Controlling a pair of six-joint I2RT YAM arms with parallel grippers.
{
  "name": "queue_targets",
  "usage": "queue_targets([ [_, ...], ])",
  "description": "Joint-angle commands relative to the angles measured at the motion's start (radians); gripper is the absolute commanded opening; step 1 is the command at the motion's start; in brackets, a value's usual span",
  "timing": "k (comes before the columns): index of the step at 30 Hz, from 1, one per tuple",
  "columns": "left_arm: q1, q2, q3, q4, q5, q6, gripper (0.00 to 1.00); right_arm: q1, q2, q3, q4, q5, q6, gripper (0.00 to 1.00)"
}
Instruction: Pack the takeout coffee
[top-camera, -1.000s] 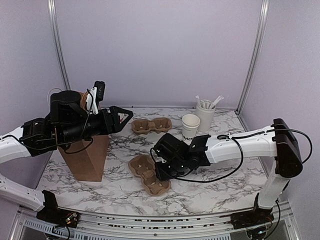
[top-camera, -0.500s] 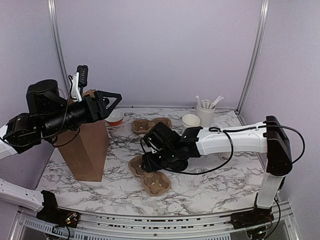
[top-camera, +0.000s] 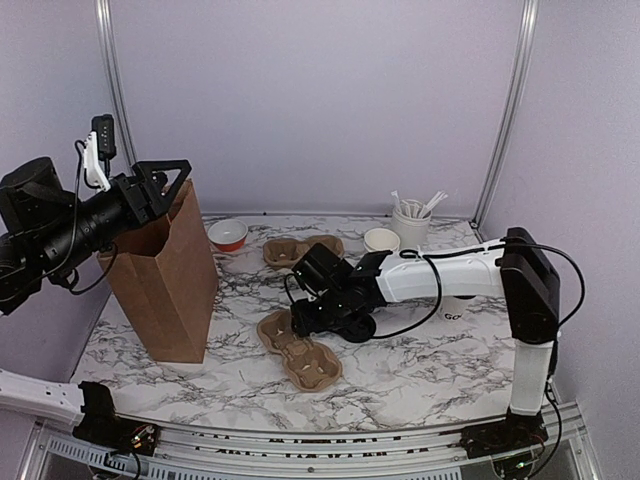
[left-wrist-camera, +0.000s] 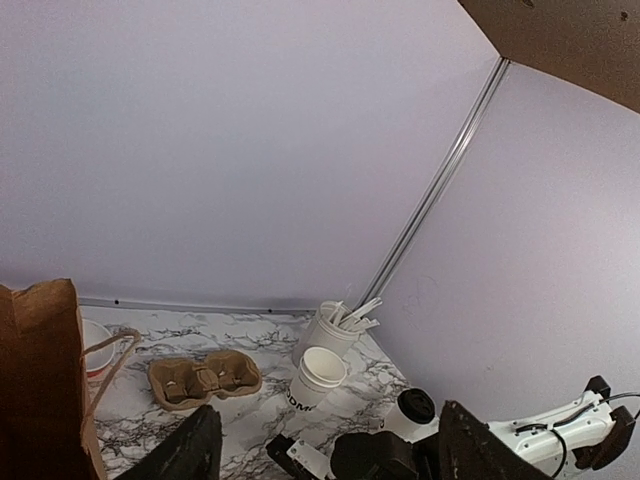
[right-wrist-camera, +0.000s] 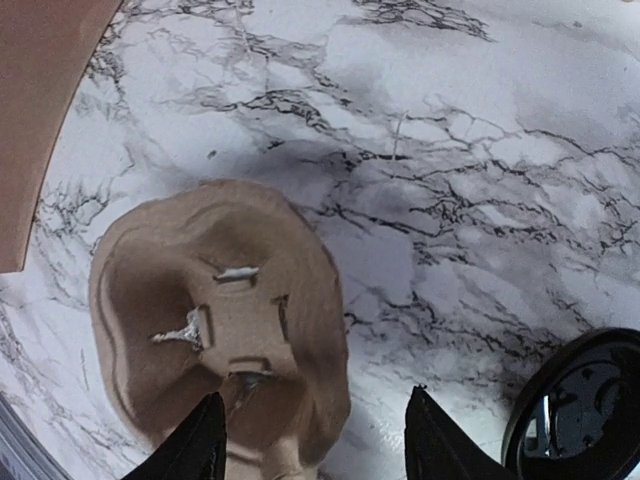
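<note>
Right now my right tool (right-wrist-camera: 322, 438) hangs open and empty over the brown carrier (right-wrist-camera: 215, 320), the black lid (right-wrist-camera: 575, 400) just beside it. My left tool (left-wrist-camera: 335, 452) is open and empty too, up by the bag (top-camera: 165, 280). The white cup (left-wrist-camera: 320, 372), dark letters low down, stands at the back by the stirrers (left-wrist-camera: 338, 322). I think grabbing the brown carrier comes next.
</note>
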Motion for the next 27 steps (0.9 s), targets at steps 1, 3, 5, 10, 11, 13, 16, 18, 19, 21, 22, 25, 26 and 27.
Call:
queue_targets([
  [1, -0.002, -0.038, 0.033, -0.022, -0.062, 0.044, 0.75, -0.012, 0.069, 0.082, -0.013, 0.010, -0.043, 0.58],
  [3, -0.002, -0.047, 0.037, -0.022, -0.079, 0.063, 0.75, -0.017, 0.095, 0.103, -0.019, 0.006, -0.049, 0.56],
  [5, -0.001, -0.052, 0.041, -0.024, -0.101, 0.078, 0.76, -0.018, 0.116, 0.127, -0.023, 0.007, -0.051, 0.53],
  [10, -0.001, -0.050, 0.076, -0.103, -0.308, 0.098, 0.77, -0.018, 0.154, 0.152, -0.047, 0.010, -0.053, 0.40],
  [11, -0.001, -0.049, 0.086, -0.128, -0.365, 0.097, 0.78, -0.018, 0.155, 0.151, -0.055, 0.016, -0.053, 0.37],
  [13, 0.000, -0.045, 0.105, -0.175, -0.464, 0.109, 0.79, -0.021, 0.153, 0.138, -0.068, 0.031, -0.052, 0.32],
  [16, 0.001, -0.031, 0.145, -0.256, -0.602, 0.116, 0.83, -0.032, 0.133, 0.097, -0.067, 0.040, -0.045, 0.27],
  [18, 0.004, -0.030, 0.163, -0.295, -0.673, 0.122, 0.85, -0.042, 0.113, 0.060, -0.056, 0.044, -0.037, 0.23],
  [19, 0.009, -0.029, 0.169, -0.311, -0.699, 0.123, 0.86, -0.048, 0.104, 0.044, -0.051, 0.045, -0.034, 0.22],
  [21, 0.021, -0.034, 0.182, -0.337, -0.740, 0.127, 0.88, -0.059, 0.089, 0.014, -0.044, 0.049, -0.029, 0.19],
  [22, 0.029, -0.037, 0.187, -0.351, -0.760, 0.128, 0.88, -0.064, 0.080, 0.000, -0.041, 0.052, -0.027, 0.18],
  [25, 0.061, -0.049, 0.195, -0.376, -0.791, 0.139, 0.89, -0.080, 0.056, -0.040, -0.035, 0.067, -0.021, 0.15],
  [26, 0.078, -0.052, 0.197, -0.388, -0.795, 0.140, 0.90, -0.086, 0.047, -0.052, -0.038, 0.073, -0.018, 0.14],
  [27, 0.098, -0.053, 0.199, -0.400, -0.795, 0.140, 0.91, -0.093, 0.039, -0.063, -0.040, 0.082, -0.015, 0.14],
])
